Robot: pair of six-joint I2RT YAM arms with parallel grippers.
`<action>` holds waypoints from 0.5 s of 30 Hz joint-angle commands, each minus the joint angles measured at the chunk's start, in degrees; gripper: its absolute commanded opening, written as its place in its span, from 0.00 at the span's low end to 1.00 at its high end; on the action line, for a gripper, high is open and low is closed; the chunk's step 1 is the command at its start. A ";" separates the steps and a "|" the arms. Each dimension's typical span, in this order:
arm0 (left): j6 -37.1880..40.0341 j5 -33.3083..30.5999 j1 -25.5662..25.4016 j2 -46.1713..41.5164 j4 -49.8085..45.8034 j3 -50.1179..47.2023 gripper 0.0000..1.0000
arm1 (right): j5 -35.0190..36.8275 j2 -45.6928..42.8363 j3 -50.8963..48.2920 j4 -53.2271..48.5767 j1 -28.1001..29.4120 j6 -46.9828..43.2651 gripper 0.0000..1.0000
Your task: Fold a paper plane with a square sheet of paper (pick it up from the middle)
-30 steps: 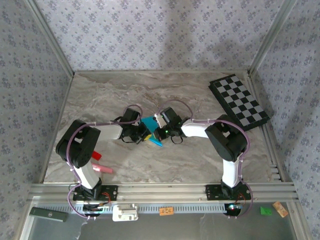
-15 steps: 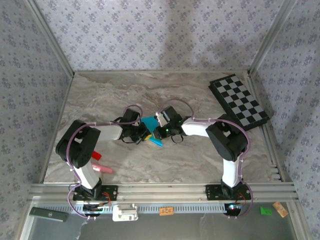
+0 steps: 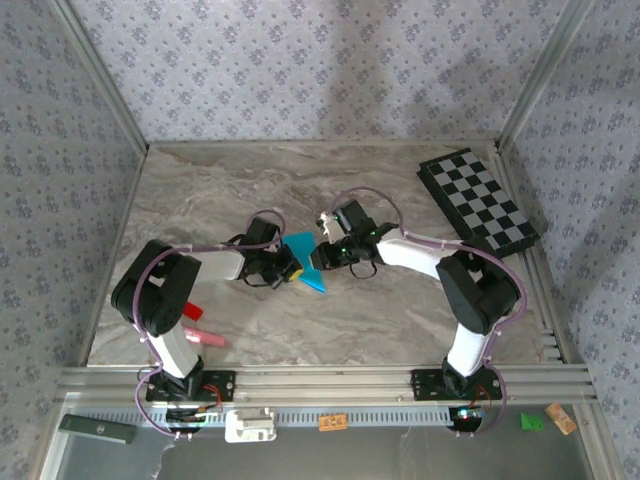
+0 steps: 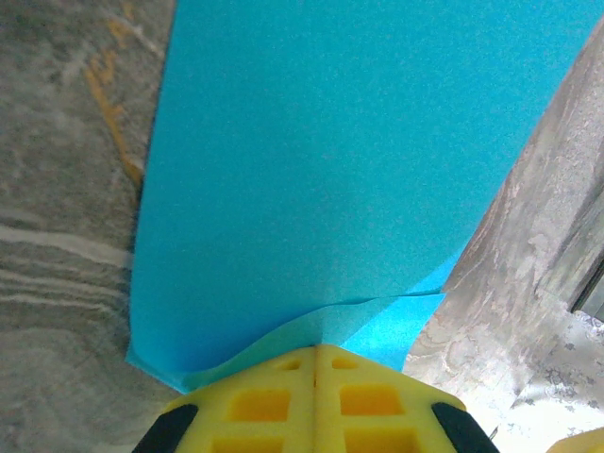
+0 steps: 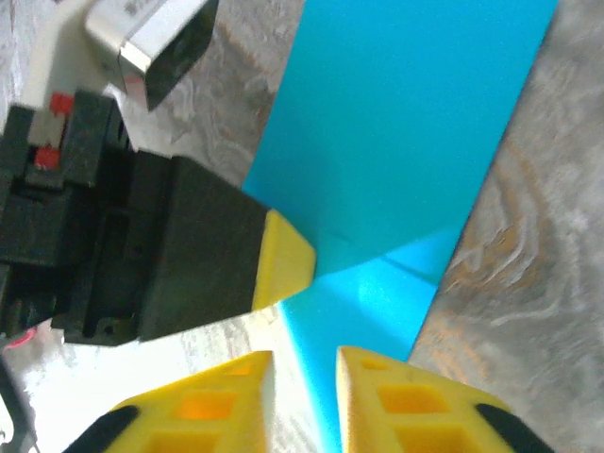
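Left gripper [image 3: 293, 271] pinches paper [image 3: 301, 246] — checkered board [image 3: 478, 203] apart.

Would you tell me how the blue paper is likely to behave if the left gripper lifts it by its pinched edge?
The paper would probably droop: it buckles into a wave where the left gripper pinches it. Thin and likely light, it may slide on the smooth table. Its folded flap could spring open.
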 commanded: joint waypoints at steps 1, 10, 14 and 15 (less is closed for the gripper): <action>0.43 -3.24 -0.28 1.13 -4.28 -1.36 0.06 | -3.49 0.92 0.67 -4.21 0.99 -2.29 0.19; 0.05 -3.24 -0.28 1.43 -4.15 -1.56 0.05 | -4.84 5.29 3.59 -7.54 3.91 -5.64 0.13; 0.04 -3.29 -0.31 1.48 -4.13 -1.70 0.05 | -3.47 6.23 3.90 -7.73 4.19 -5.36 0.12; 0.05 -3.19 -0.28 1.52 -4.06 -1.67 0.05 | -3.05 6.49 3.92 -7.80 4.14 -5.28 0.12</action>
